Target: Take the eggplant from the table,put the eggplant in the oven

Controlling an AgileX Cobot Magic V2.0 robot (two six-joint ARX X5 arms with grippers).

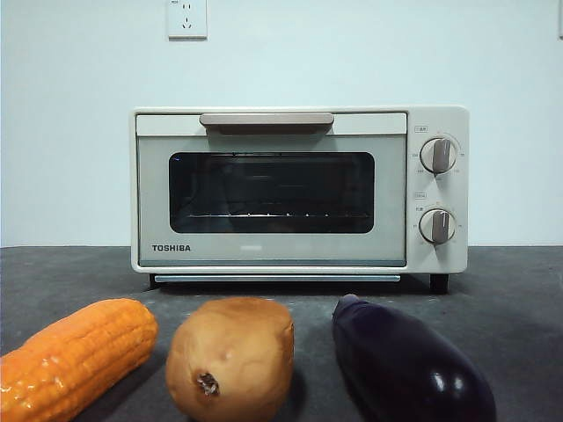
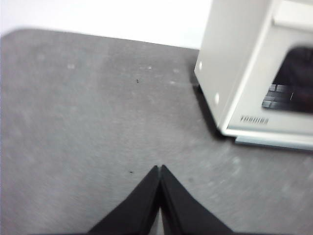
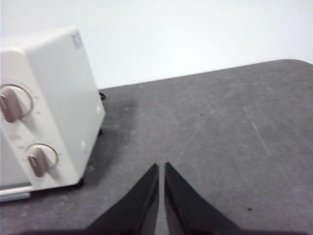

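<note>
Eggplant [image 1: 405, 365]: lying on the table [image 1: 510, 290] right up at the front view's near edge, in front of the oven's knob side, stem end pointing toward the oven. Neither wrist view catches it, and no gripper is touching it.
Oven [image 1: 299, 189]: door shut, handle [image 1: 266, 120] across the top of the door, two knobs [image 1: 437, 156] stacked on its right side, standing behind the row of vegetables.
Potato [image 1: 230, 356]: just beside the eggplant, a narrow gap between them.
Corn [image 1: 75, 356]: on the potato's far side, lying at a slant.
Left gripper [image 2: 160, 169]: jaws pressed together, gripping nothing, over bare table off the oven's plain side, well clear of the eggplant.
Right gripper [image 3: 161, 166]: jaws all but closed, only a thin slit between the tips, nothing in them, over bare table off the oven's knob side.
Front view: neither arm shows.
</note>
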